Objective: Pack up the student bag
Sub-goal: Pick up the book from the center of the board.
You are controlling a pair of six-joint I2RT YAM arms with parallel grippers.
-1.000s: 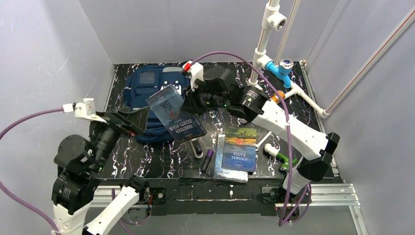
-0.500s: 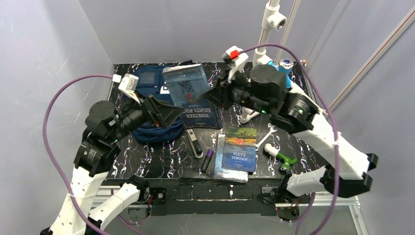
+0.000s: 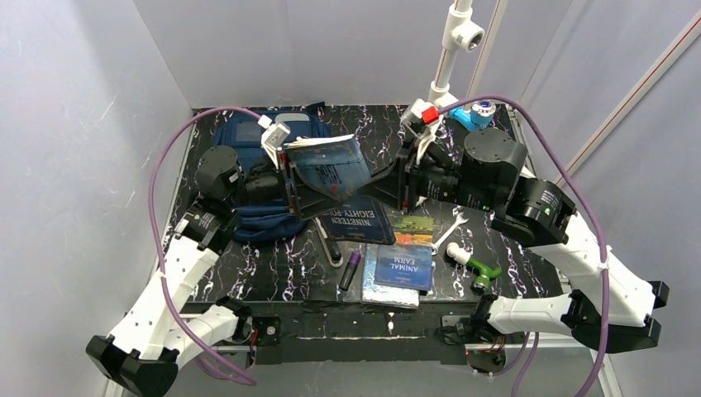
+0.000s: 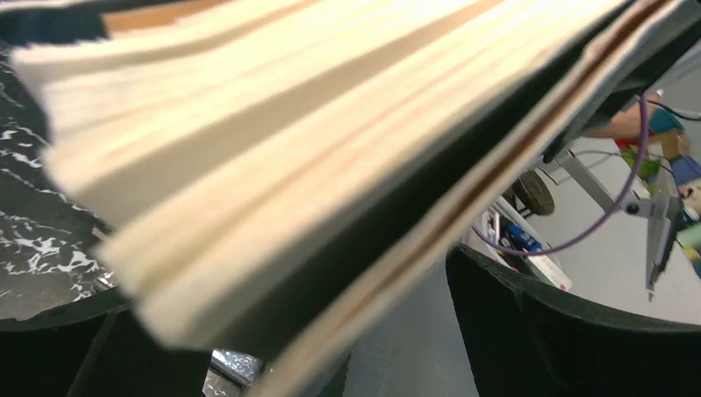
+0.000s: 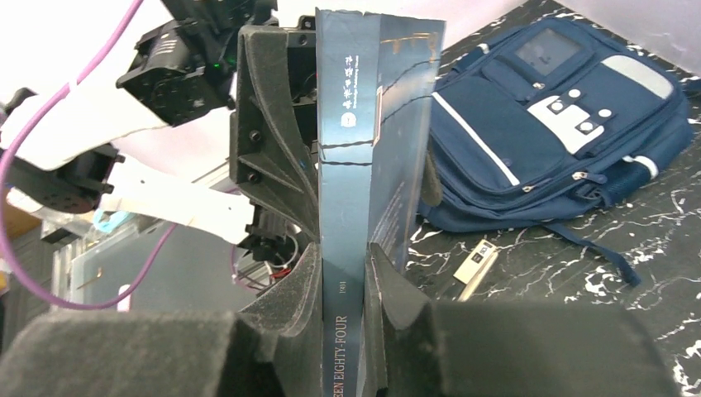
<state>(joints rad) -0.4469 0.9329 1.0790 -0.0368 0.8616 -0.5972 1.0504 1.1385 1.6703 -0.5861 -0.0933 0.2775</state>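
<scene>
The navy student bag [image 3: 248, 136] lies flat at the back left of the table, and shows in the right wrist view [image 5: 537, 116]. A dark blue book, "Nineteen Eighty-Four" [image 3: 335, 169], hangs in the air beside it. My right gripper [image 3: 395, 184] is shut on the book's spine [image 5: 343, 248], seen between its pads [image 5: 285, 306]. My left gripper [image 3: 291, 182] stands open around the book's page edge. Fanned pages [image 4: 273, 141] fill its view, with a gap to its right finger [image 4: 579, 331]. The left fingers [image 5: 273, 141] flank the book's far end.
An "Animal Farm" book [image 3: 405, 258] lies on a silvery book at front centre, with a purple marker [image 3: 351, 269] and a small black-and-silver stick [image 3: 331, 248] to its left. A wrench [image 3: 450, 231], a green-handled fitting [image 3: 478, 271] and a white pipe stand [image 3: 446, 66] are on the right.
The right gripper has carried the book up and to the right, off the bag. The left arm has swung in from the front left, and its jaws now stand around the book's page edge.
</scene>
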